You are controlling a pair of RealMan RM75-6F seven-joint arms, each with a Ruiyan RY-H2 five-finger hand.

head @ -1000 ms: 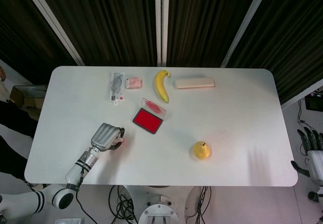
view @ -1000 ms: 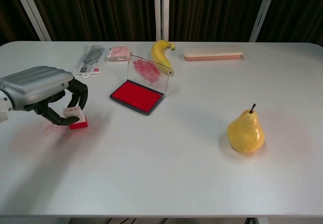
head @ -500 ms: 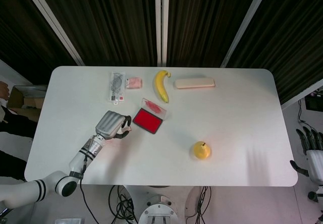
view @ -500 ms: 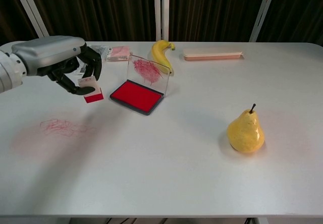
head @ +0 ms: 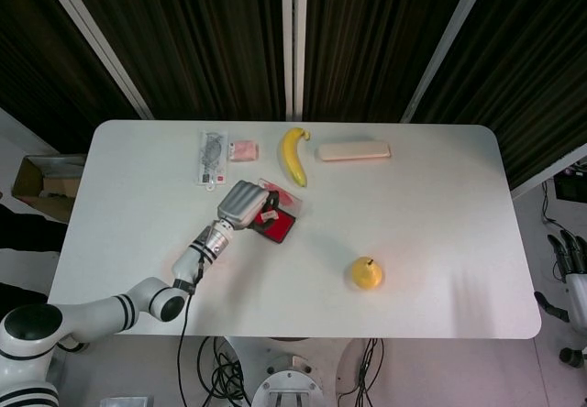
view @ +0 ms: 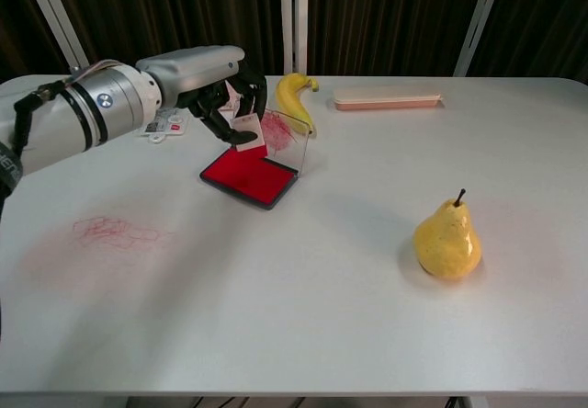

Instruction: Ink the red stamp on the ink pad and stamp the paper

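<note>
I am not making out any readable text, brand or number in either view. A small round mark is showing on the left arm's wrist cuff point(view: 99, 100) at the upper left of the chest view, and a small red label on the clear packet point(view: 163, 114) beside it, but both are showing too small for me to read.

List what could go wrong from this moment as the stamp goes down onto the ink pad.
1. The left hand holds the small red-and-white stamp close to the pad's upright clear lid; coming down, the fingers might knock the lid or shift the red ink pad.
2. The yellow banana lies just behind the lid, so a pushed pad could bump it.
</note>
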